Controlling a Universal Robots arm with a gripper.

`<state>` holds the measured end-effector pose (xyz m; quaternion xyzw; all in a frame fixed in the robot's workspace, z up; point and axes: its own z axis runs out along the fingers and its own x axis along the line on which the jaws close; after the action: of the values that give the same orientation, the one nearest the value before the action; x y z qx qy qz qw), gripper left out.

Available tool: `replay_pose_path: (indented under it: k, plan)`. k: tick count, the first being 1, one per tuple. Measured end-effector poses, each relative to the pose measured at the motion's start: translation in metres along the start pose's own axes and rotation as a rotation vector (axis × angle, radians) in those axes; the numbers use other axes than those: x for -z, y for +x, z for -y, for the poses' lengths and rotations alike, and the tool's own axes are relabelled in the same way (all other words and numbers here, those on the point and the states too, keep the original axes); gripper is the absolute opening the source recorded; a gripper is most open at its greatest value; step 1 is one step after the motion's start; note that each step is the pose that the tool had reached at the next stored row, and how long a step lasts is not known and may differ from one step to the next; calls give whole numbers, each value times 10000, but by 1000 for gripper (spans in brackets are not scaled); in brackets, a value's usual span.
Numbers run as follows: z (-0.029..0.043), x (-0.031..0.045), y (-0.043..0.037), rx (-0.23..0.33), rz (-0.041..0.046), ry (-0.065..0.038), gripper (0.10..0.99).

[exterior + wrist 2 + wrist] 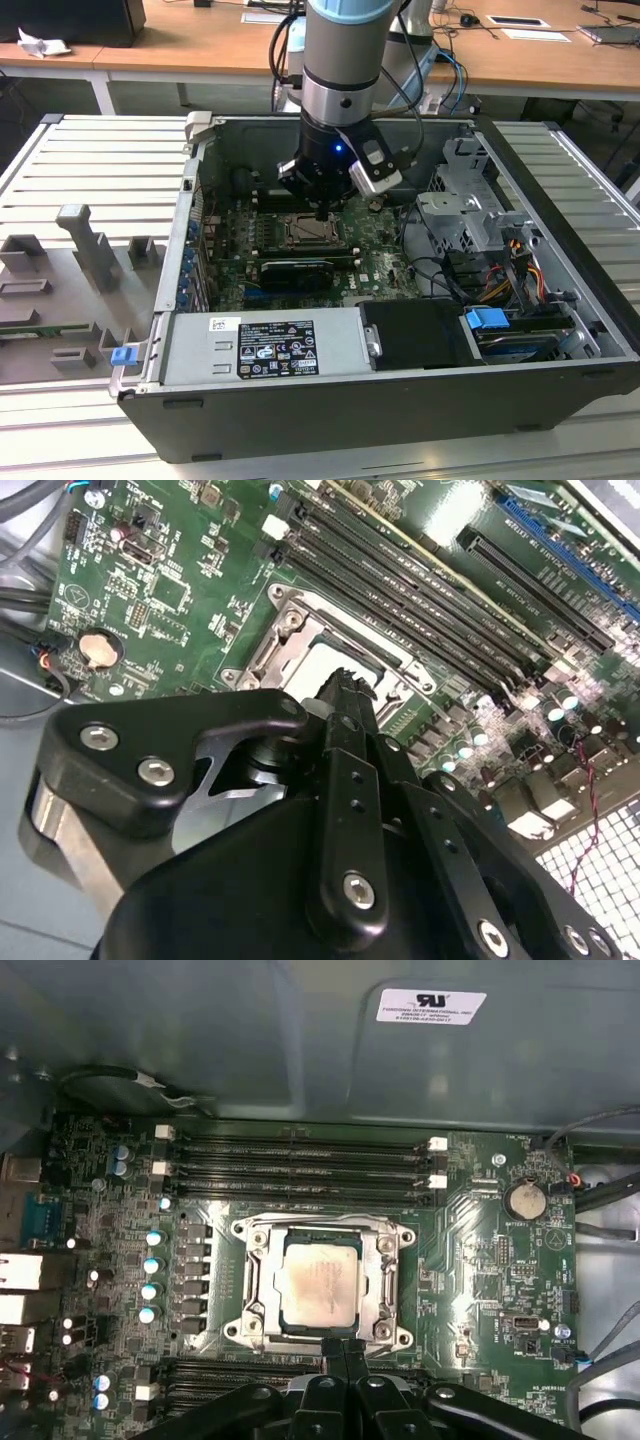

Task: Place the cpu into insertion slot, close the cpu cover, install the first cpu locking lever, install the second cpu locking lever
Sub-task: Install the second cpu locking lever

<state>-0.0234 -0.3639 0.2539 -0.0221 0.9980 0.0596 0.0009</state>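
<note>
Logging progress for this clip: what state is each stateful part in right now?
cpu: seated flat in the insertion slot, silver face up.
cpu cover: closed down around the cpu.
insertion slot: occupied.
gripper: fingers together, holding nothing, tips at the socket's edge.
computer case: side open, motherboard exposed.

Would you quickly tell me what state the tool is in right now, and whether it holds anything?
Tool: shut, holding nothing, its tips at the edge of the cpu cover, which lies closed over the cpu.
</note>
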Motion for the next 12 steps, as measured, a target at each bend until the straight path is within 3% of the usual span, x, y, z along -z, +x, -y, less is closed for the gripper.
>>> replay_pose_path:
  k: [12]
  plan:
    - [9, -38, 0, 30, -3, -2, 106]
